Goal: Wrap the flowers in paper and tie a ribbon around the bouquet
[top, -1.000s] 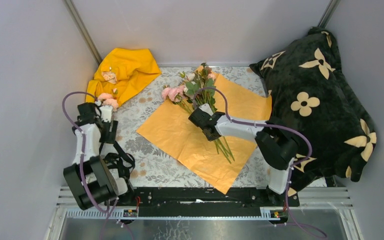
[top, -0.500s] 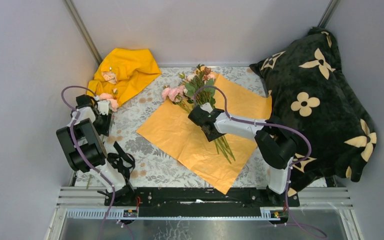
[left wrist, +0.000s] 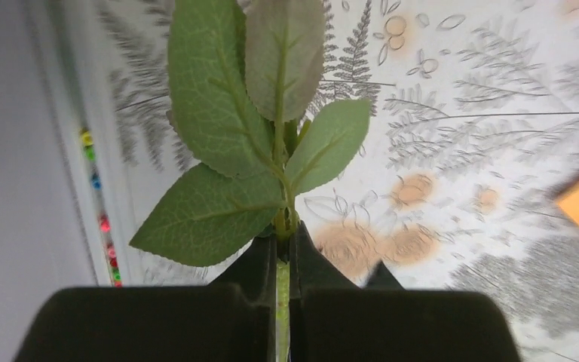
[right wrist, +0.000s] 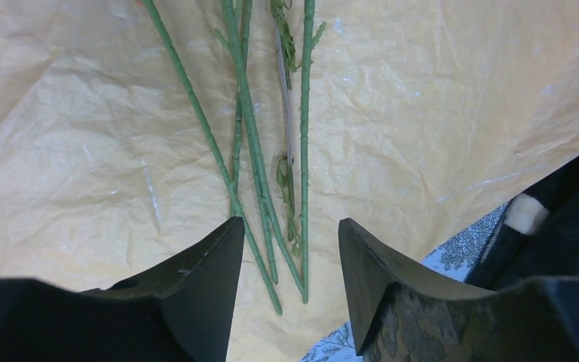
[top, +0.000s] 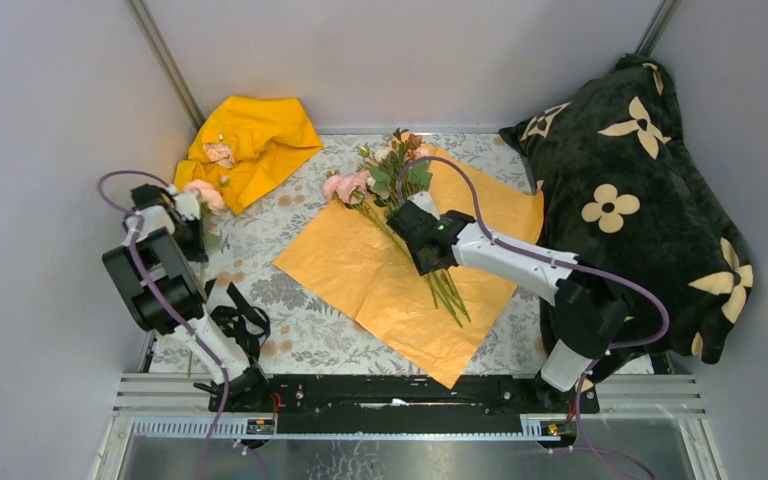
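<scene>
A bunch of pale pink flowers (top: 380, 180) lies on the flat orange paper (top: 360, 270), green stems (right wrist: 256, 151) running toward the near right corner. My right gripper (top: 422, 245) hovers over the stems, open, and the right wrist view shows its jaws (right wrist: 286, 241) apart with nothing between them. At the far left my left gripper (top: 185, 208) is shut on the stem of one more pink rose (top: 203, 193). In the left wrist view that stem sits pinched between the jaws (left wrist: 283, 241), with green leaves (left wrist: 256, 143) fanning out beyond them. The black ribbon lies in loops beside my left arm.
A yellow cloth (top: 250, 145) with a small pink bloom (top: 220, 153) on it lies at the back left. A big black pillow (top: 630, 190) with cream flower shapes fills the right side. The printed tablecloth (top: 300, 330) covers the table, and grey walls close in on three sides.
The left gripper has shut on the single rose's stem and moved lower and farther back. The right gripper has opened, let go of the stems and risen above them.
</scene>
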Robot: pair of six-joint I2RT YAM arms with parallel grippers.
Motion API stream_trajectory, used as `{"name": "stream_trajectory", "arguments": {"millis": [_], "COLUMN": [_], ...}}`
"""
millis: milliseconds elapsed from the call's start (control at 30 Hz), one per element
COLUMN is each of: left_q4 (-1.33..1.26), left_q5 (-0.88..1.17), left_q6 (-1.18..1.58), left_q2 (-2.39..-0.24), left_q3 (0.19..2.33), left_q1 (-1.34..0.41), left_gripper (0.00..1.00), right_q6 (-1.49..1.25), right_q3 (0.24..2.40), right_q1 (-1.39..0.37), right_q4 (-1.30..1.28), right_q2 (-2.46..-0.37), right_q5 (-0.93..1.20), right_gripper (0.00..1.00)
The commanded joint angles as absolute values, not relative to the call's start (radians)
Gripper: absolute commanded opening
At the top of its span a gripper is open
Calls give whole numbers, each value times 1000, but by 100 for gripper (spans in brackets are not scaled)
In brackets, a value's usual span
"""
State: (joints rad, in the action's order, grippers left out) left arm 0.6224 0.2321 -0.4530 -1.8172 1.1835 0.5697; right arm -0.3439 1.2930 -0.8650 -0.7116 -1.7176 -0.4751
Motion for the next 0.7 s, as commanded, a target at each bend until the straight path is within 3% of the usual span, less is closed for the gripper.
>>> {"name": "stream_trajectory", "arguments": {"millis": [0,167,333,467,667], "left_q4": [644,631,516,313,161], "left_q5": [475,755,1003,969,863], "left_q6": [-348,-176,161,430,612], "left_q2": [-1574,-1322,-1187,-1129,-1149], "left_q3": [1285,1367,1414,1348,1281], "left_q1": [648,647,472,201,-44], "left_gripper": [0,0,0,0,0], "right_q6": [-323,-225,-197,-237,-346], "right_q3": [1295,1273,1218,1230,1281], "right_q1": [-871,-889,-921,-960,-983], "right_q4": [-719,-558,-224,16,217], "right_q2": [-1573,-1452,-1340,-1351,-1462], "right_q5": [-453,-281,65,195,197], "right_gripper": [57,60,75,99,100]}}
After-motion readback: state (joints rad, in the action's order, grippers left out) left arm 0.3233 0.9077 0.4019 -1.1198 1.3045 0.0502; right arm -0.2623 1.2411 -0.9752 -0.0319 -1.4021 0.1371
